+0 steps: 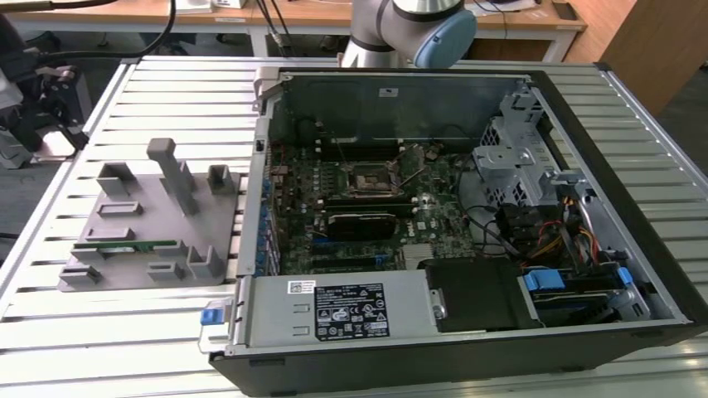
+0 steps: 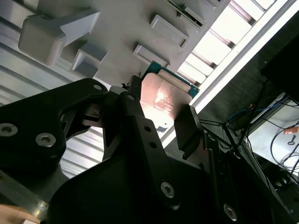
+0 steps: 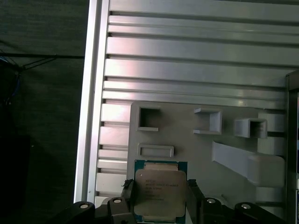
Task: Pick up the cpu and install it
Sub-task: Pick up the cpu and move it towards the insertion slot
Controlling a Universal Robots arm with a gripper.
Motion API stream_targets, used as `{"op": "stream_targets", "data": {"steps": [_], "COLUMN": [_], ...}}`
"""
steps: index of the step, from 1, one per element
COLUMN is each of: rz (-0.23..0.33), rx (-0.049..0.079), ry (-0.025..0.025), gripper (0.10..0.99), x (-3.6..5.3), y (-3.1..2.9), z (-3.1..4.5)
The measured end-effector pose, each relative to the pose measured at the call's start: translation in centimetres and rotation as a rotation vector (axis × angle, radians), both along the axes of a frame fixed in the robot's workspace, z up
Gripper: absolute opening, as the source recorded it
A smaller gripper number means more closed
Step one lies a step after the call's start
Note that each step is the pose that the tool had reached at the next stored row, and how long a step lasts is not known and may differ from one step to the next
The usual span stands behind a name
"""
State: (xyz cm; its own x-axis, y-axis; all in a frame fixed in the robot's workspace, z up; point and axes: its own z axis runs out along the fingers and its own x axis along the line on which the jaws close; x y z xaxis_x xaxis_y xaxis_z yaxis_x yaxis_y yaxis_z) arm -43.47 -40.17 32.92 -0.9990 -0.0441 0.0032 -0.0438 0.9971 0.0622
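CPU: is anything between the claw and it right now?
Nothing visible stands between them. In both wrist views the claw has the cpu directly between its fingers, one against each of two opposite edges, above the gray fixture.

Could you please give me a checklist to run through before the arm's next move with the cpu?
1. The cpu sits between the fingers, gripped on both sides: ok.
2. The cpu is lifted off the gray fixture: ok.
3. The cpu is level in the grip: cannot tell.
4. The case is open, with the socket exposed: ok.
5. The latch on the socket is open: cannot tell.
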Motion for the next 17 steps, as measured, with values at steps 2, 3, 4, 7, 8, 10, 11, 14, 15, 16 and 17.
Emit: {"op": "stream_targets", "data": {"steps": [2, 3, 4, 7, 8, 10, 11, 14, 15, 16, 17], "rz": [0.000, 0.000, 0.000, 0.000, 0.000, 0.000, 0.000, 0.000, 0.000, 0.000, 0.000], "rx": [0.000, 0.000, 0.000, 0.000, 0.000, 0.000, 0.000, 0.000, 0.000, 0.000, 0.000], "ry": [-0.0001, 0.0001, 0.0001, -0.0001, -0.0001, 0.0000, 0.0001, 0.0000, 0.0001, 0.0000, -0.0001], "gripper": [0.529, 0.529, 0.529, 0.529, 0.529, 0.529, 0.529, 0.529, 0.529, 0.529, 0.529], "x": [0.00, 0.00, 0.00, 0.00, 0.00, 0.00, 0.00, 0.00, 0.00, 0.00, 0.00], "y": [0.01, 0.02, 0.02, 0.03, 0.04, 0.04, 0.05, 0.06, 0.06, 0.07, 0.07], "z": [0.06, 0.11, 0.14, 0.24, 0.28, 0.36, 0.40, 0.53, 0.57, 0.60, 0.63]}}
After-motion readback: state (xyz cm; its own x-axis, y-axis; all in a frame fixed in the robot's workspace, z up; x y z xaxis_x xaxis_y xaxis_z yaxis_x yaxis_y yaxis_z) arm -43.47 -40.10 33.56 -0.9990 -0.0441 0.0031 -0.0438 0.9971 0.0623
